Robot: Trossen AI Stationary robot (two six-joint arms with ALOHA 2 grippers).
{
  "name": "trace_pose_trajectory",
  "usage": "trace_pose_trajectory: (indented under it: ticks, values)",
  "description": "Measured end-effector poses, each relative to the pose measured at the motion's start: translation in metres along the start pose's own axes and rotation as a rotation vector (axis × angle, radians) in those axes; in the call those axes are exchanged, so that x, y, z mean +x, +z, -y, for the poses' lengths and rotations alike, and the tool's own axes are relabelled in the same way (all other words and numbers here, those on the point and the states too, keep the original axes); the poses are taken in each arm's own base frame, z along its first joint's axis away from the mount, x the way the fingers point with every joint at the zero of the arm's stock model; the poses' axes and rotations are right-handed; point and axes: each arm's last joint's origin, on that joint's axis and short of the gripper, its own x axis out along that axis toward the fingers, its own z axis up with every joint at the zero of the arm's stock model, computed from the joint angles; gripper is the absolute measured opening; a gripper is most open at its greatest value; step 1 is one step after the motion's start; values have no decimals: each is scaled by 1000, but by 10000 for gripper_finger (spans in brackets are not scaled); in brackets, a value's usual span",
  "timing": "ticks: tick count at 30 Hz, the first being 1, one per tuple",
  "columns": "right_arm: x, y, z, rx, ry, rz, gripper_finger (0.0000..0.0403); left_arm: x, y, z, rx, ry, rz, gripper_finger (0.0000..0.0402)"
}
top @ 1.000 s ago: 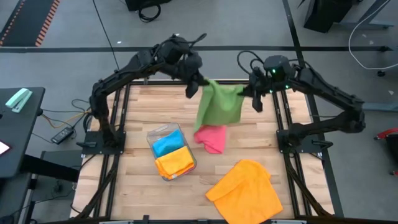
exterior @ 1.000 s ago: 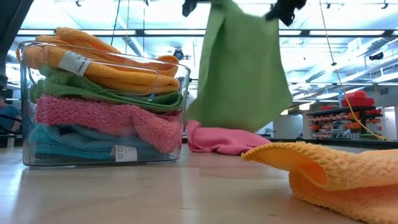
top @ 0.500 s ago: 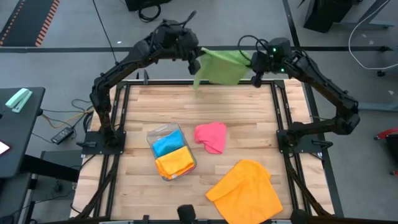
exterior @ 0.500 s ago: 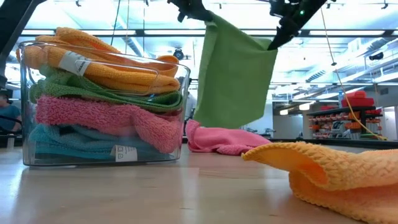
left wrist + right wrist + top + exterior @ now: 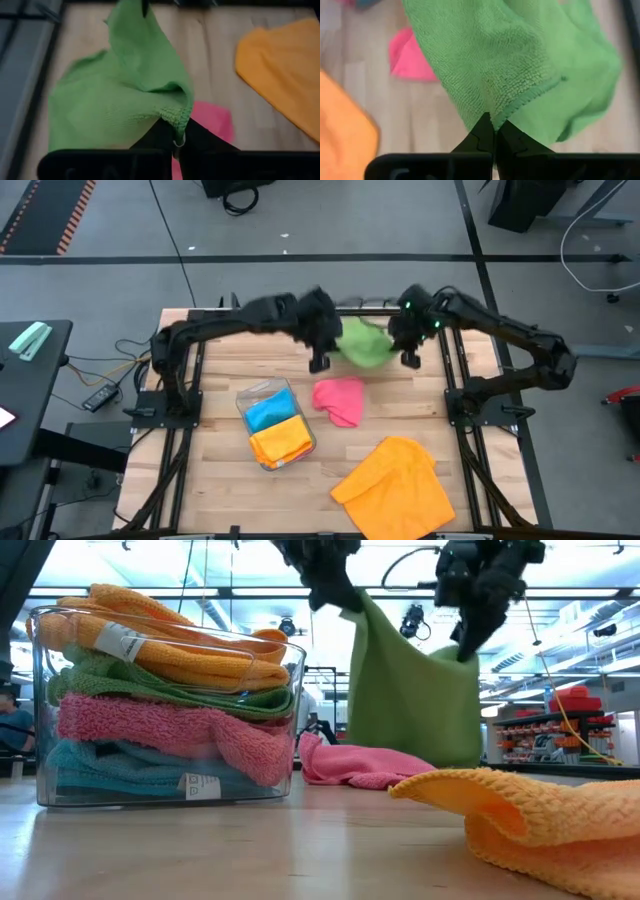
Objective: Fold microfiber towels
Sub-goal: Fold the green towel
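Hanging between the two arms above the far middle of the table (image 5: 215,485), the green towel (image 5: 362,345) is held off the wood by both grippers. The left gripper (image 5: 320,362) is closed on one corner of it; in the left wrist view the fingertips (image 5: 176,131) pinch the hemmed edge with the cloth bunching away from them. The right gripper (image 5: 409,358) is closed on another corner; in the right wrist view its fingers (image 5: 492,134) meet on the stitched edge. In the low view the green towel (image 5: 415,700) drapes downward from the two grips, its left corner higher than its right.

The pink towel (image 5: 340,400) lies crumpled on the table just nearer than the green one, apart from it. The orange towel (image 5: 397,485) lies loosely spread at the near right, well apart from both grippers; in the low view its raised edge (image 5: 500,795) curls toward the camera.

The clear tray (image 5: 243,399) stands left of the pink towel. From above it shows a blue cloth (image 5: 266,411) and an orange cloth (image 5: 280,440); in the low view the tray (image 5: 165,705) holds stacked cloths, orange on top, then green, pink and blue at the bottom.
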Motion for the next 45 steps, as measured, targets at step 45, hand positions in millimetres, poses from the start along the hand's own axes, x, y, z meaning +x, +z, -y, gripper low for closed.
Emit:
trace_pose_trajectory:
  ticks: [45]
  values:
    - [66,-26,-18,145,-139,-52,163,63,-34,81,-211,-156,-167,96]
